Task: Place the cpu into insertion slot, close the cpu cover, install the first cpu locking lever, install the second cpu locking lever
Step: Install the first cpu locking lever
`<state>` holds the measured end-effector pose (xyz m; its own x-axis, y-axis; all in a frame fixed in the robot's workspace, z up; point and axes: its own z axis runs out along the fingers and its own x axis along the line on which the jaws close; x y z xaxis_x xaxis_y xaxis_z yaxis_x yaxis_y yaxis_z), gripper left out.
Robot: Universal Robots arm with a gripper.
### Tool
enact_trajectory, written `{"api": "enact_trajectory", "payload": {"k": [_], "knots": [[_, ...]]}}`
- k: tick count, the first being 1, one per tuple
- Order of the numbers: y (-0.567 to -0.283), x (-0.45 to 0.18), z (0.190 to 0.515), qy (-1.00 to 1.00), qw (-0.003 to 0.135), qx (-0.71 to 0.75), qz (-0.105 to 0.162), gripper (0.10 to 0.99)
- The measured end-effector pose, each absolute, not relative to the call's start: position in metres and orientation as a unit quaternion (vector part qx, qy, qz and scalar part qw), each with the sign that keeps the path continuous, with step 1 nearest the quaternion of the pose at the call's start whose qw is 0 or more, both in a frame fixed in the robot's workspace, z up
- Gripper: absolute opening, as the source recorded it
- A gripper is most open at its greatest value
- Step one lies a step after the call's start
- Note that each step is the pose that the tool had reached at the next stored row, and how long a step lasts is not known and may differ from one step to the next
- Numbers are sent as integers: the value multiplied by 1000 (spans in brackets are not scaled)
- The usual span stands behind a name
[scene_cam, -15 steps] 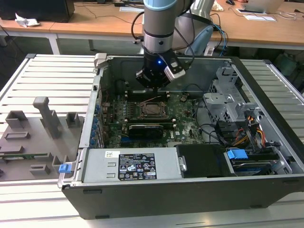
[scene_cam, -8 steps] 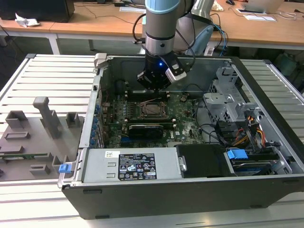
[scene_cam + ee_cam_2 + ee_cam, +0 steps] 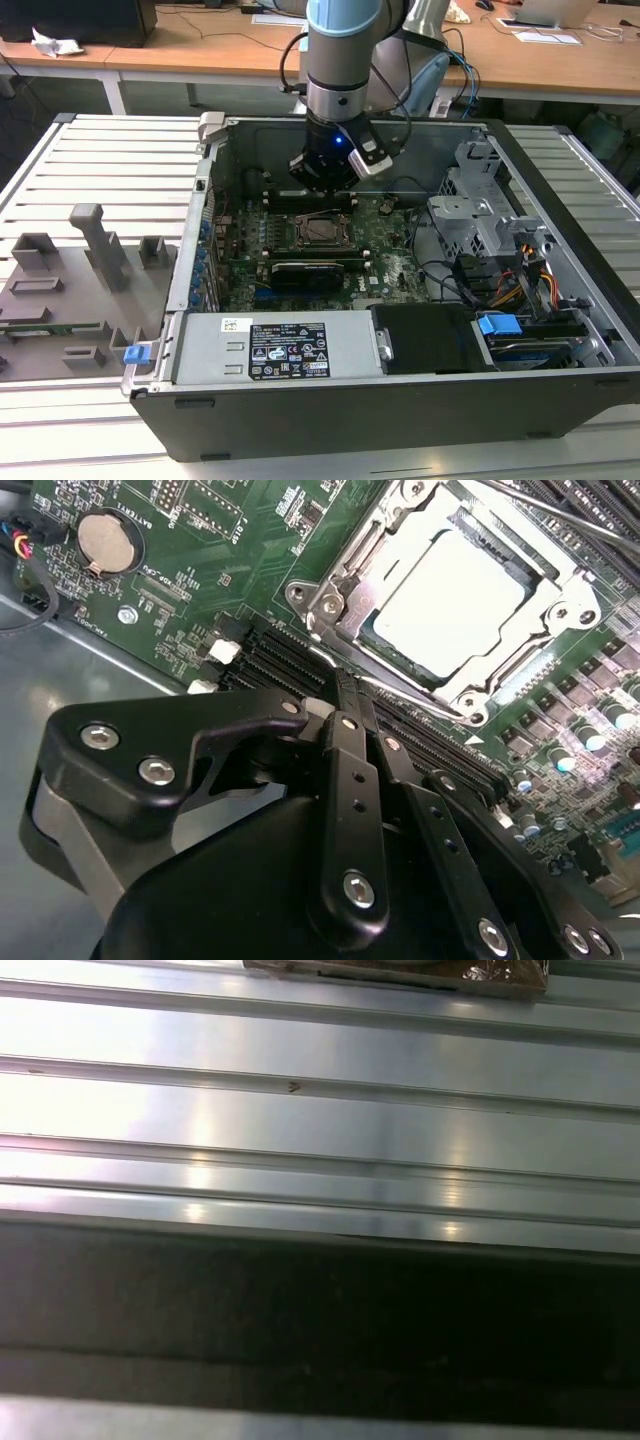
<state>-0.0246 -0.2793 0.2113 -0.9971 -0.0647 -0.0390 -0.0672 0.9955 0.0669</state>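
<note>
Inside the open computer case, the gripper hangs with its fingers pressed together, holding nothing, just beyond the far edge of the insertion slot. The cpu sits in that slot (cpu cover closed over it).

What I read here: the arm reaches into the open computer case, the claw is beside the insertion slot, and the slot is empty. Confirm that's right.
One thing is wrong: the insertion slot is not empty. The second wrist view shows the cpu lying in it, with the cpu cover framing it. The rest holds: the arm reaches into the open computer case, the claw beside the slot.
</note>
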Motion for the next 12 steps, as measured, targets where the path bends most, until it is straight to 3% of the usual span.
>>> {"api": "enact_trajectory", "payload": {"k": [12], "knots": [[-279,-22,205,999,17,-32,29,106]]}}
